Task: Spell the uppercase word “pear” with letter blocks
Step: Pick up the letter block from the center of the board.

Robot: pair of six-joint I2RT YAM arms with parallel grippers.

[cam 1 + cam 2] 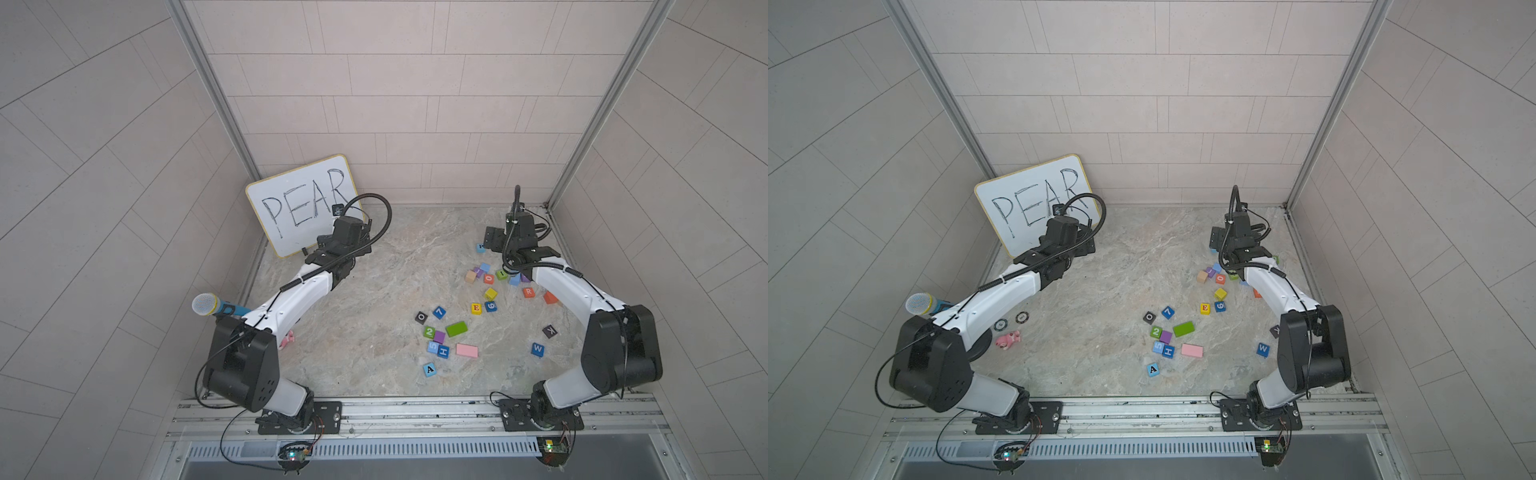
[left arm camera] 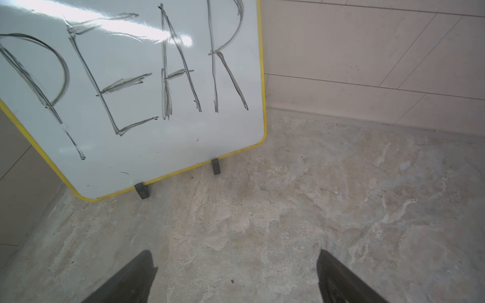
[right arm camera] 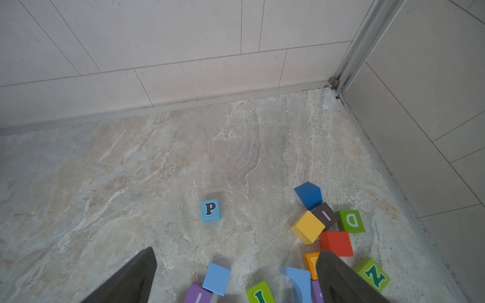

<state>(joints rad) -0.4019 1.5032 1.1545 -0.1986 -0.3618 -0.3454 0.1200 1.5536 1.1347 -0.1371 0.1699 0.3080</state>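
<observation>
We see a mottled beige stone-patterned surface (image 1: 374, 270). On its right half lie, well apart among other coloured blocks (image 1: 456, 328), a light blue cube with dark P (image 3: 210, 210), a yellow cube with red E (image 1: 476, 308), an orange-red cube with pale R (image 1: 528, 292) and a light blue cube with black A (image 1: 429, 369).

Four task letter blocks are counted, one each: P block (image 3: 210, 210), E block (image 1: 476, 308), A block (image 1: 429, 369), R block (image 1: 528, 292). At least five further letter cubes are read: H cube (image 1: 443, 352), W cube (image 1: 537, 349), K cube (image 1: 549, 331), D cube (image 3: 351, 220), Z cube (image 3: 375, 275). Four digit cubes are read: 7 cube (image 1: 439, 312), 2 cube (image 1: 429, 332), 5 cube (image 1: 432, 347), one 6-or-9 cube (image 1: 491, 306). Two flat oblong blocks are counted: green bar (image 1: 456, 328), pink slab (image 1: 466, 350). The cube total can't be fixed; some are hidden under the right arm (image 1: 569, 286). Also counted: one whiteboard (image 1: 299, 208), one microphone (image 1: 210, 304), one pink toy (image 1: 1008, 340), two round discs (image 1: 1000, 324).
</observation>
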